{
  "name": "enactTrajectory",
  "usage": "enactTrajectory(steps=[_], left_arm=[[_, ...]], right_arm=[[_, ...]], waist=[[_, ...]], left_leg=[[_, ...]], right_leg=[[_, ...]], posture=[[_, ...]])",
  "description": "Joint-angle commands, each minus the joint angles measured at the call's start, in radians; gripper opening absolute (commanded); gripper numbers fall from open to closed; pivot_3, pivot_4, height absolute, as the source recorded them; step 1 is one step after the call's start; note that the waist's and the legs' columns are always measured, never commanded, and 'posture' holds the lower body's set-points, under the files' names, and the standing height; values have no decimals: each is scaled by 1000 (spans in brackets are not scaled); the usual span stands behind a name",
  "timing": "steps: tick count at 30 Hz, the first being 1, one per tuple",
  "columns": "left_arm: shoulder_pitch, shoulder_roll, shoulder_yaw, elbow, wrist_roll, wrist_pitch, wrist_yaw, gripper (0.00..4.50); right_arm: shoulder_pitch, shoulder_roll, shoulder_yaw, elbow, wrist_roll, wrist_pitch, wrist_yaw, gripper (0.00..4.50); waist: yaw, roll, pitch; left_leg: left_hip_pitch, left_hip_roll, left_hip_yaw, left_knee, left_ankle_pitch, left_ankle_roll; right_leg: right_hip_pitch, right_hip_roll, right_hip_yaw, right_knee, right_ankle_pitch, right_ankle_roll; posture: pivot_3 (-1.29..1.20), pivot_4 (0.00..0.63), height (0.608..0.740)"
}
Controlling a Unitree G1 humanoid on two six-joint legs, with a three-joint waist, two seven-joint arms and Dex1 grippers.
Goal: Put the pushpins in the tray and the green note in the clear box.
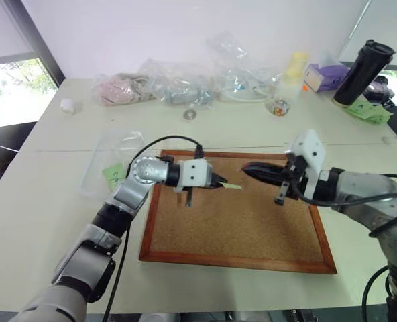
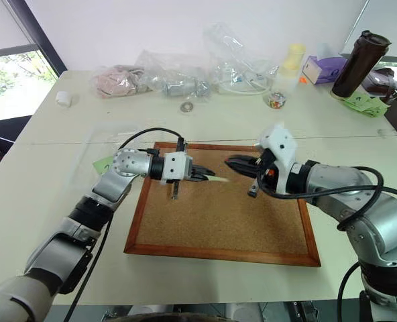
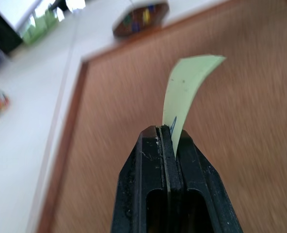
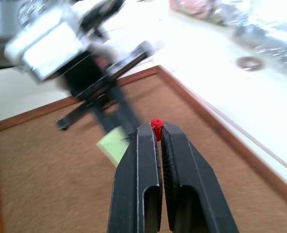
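A: Checking which way the green note (image 1: 233, 186) has to travel. Where is it now?

B: Pinched by one edge in the left hand (image 1: 220, 184), whose fingers are pressed together on it, above the corkboard (image 1: 239, 228). The free part sticks straight out past the fingertips, a little curled.

A: So which way does its long axis run?

B: Along the hand's own line, across the board toward the robot's right, with the free edge aimed at the right hand (image 1: 247, 168), which is near but apart.

A: And the clear box (image 1: 128, 144)?

B: On the opposite side. It lies on the bench (image 1: 51, 221) just off the board's left edge, beside the left forearm. The note points away from its goal, so I judge the left arm must draw back and swing leftward before letting go. The left arm is plainly the nearer one.

A: What about the right hand?

B: Clamped narrow on a red-headed pushpin (image 4: 156, 124), the head peeking out at the fingertips. I cannot tell which way the shaft points.

A: And the tray (image 3: 141, 17)?

B: In the left wrist view it sits just beyond the board's frame, ahead of where the left hand points, so on the right arm's side. That arm seems nearer to it.
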Motion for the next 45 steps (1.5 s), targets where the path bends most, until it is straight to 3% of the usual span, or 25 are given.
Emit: enactTrajectory(steps=[1, 10, 14, 30, 33, 40, 45], left_arm=[[-5, 5, 10, -12, 6, -28, 5, 59], [-7, 2, 79, -43, -25, 52, 89, 59], [31, 8, 107, -120, -40, 127, 126, 59], [122, 19, 90, -234, -34, 212, 144, 59], [128, 20, 88, -246, -33, 218, 146, 0], [133, 21, 87, -255, -33, 224, 147, 0], [124, 20, 90, -249, -35, 224, 147, 0]], right_arm=[[-19, -12, -55, -6, 30, 3, -11, 0], [146, -63, -219, 228, -126, -130, -4, 0], [256, -78, -274, 458, -239, -257, 29, 0], [219, -7, -242, 770, -365, -417, 0, 0], [222, -5, -247, 776, -365, -419, 7, 925], [257, -15, -263, 718, -348, -395, 26, 4461], [277, -46, -323, 566, -271, -312, 56, 4461]], waist=[[3, -1, 0], [0, -1, 0], [-1, -1, 0], [0, 0, 0], [-1, 1, 0], [-1, 1, 0], [-1, 1, 0]], left_leg=[[0, 0, 0, 0, 0, 0], [0, -1, 0, 1, 0, 0], [0, 0, 0, 0, 0, 0], [1, 0, 1, 1, 0, 0], [1, 0, 1, 1, 0, 0], [1, 0, 1, 1, 0, 0], [1, 0, 1, 1, 0, -1]], right_leg=[[0, 0, 0, 0, 0, 0], [0, -1, 0, 0, 0, 0], [0, 0, 0, 1, 0, 0], [1, 0, 1, 2, 0, 0], [0, 0, 1, 2, 0, 0], [1, 0, 1, 2, 0, 0], [0, 0, 1, 2, 0, 0]], posture=[[0, 150, 740], [0, 150, 740], [0, 150, 740], [0, 150, 740], [0, 150, 740], [0, 150, 740], [0, 150, 740]])
